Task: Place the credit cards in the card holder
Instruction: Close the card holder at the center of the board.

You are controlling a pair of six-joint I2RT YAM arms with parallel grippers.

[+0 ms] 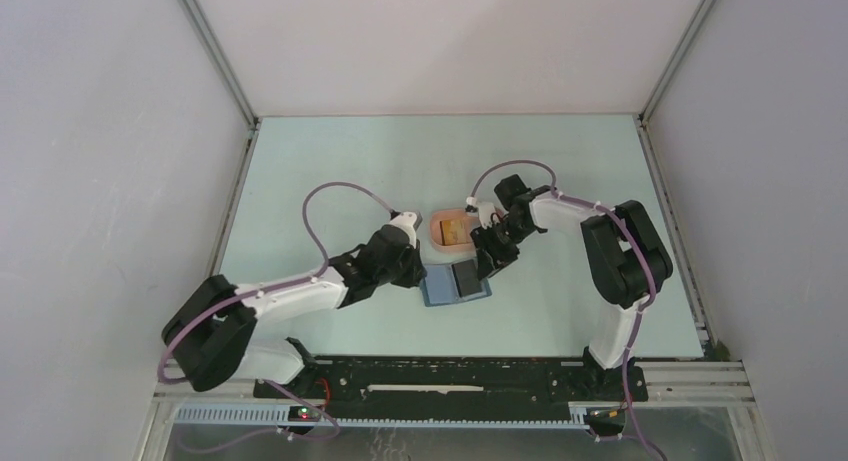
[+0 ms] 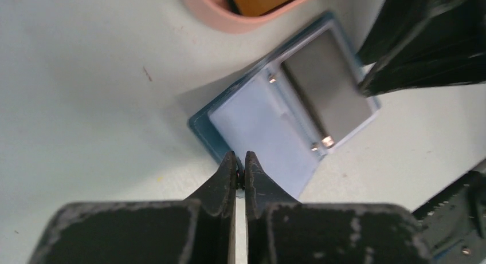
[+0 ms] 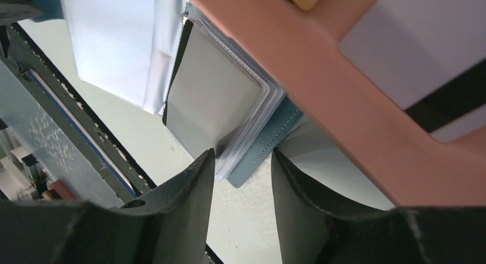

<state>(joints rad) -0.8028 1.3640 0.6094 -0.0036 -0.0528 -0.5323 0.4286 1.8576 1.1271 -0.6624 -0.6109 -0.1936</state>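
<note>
left gripper [image 2: 240, 171] fingertips press together at the open card holder's [image 2: 252, 121] 9 o'clock edge, its arm stretched low across the table. right gripper [image 3: 243, 161], jaws apart, hovers at 2 o'clock over the grey card [image 2: 329, 92] lying in the holder.

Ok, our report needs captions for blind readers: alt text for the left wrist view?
The left hand, shut, tips at the near edge of an open dark-blue folding wallet with a grey plastic card inside; a peach-pink oval tray behind.
</note>
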